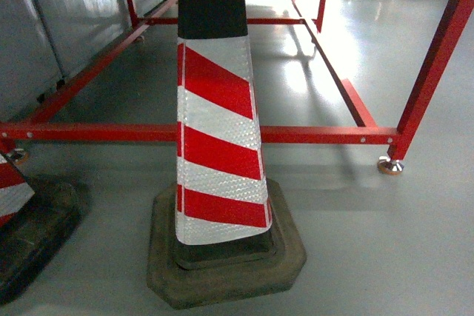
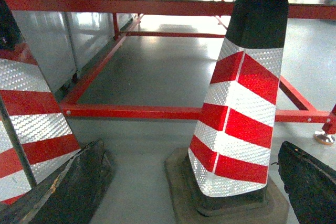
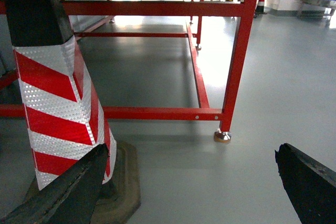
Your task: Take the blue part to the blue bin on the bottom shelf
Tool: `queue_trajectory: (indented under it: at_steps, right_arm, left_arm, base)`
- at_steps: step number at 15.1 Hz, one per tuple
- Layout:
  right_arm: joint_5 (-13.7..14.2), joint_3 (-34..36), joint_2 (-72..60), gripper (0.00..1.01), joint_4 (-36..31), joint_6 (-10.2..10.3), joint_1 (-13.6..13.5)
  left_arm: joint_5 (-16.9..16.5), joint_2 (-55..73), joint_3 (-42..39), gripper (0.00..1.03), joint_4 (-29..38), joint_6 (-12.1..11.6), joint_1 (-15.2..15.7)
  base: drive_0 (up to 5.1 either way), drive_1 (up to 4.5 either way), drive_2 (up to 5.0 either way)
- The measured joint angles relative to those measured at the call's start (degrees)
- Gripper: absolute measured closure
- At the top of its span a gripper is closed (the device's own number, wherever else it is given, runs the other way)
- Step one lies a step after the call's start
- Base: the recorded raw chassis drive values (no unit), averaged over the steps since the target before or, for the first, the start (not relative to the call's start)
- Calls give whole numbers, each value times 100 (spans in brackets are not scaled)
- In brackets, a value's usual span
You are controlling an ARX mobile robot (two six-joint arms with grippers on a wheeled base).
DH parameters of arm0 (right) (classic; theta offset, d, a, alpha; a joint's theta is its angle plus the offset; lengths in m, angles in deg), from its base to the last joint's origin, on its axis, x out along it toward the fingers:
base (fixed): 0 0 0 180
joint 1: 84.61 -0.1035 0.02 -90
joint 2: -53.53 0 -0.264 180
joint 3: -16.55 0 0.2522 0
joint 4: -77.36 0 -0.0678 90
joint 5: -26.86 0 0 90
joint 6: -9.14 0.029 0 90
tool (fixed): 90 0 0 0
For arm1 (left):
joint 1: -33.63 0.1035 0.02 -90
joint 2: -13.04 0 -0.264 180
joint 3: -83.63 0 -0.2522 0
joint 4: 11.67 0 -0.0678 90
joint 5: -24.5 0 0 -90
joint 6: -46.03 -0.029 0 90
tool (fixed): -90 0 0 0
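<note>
Hanging spread over grey floor [image 3: 273, 93], my right gripper [image 3: 184, 192] and my left gripper [image 2: 184, 192] both held nothing. Red-white cone [image 1: 218, 131] stood just ahead, red frame [image 1: 311, 135] behind it. Blue part not in view, blue bins on a shelf far off at right.

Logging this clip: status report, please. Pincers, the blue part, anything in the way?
Left pincer open, empty. Right pincer open, empty. Blue part not in view, blue bins on a shelf far off at right. Striped cone and red frame directly ahead.

Blocked dead ahead by a striped cone [image 1: 219, 138], red frame [image 1: 311, 135] just behind. Second cone [image 1: 18, 205] at left. Open floor [image 1: 385, 242] to the right.
</note>
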State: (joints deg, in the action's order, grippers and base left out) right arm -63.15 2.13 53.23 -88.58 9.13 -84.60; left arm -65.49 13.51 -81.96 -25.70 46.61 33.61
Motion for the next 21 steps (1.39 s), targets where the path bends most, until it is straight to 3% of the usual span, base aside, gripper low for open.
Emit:
queue_trajectory:
  at_steps: [21]
  right_arm:
    - [0, 0, 0, 3, 0, 0, 0]
  left_arm:
    - [0, 0, 0, 5, 0, 0, 0]
  base:
    - [0, 0, 0]
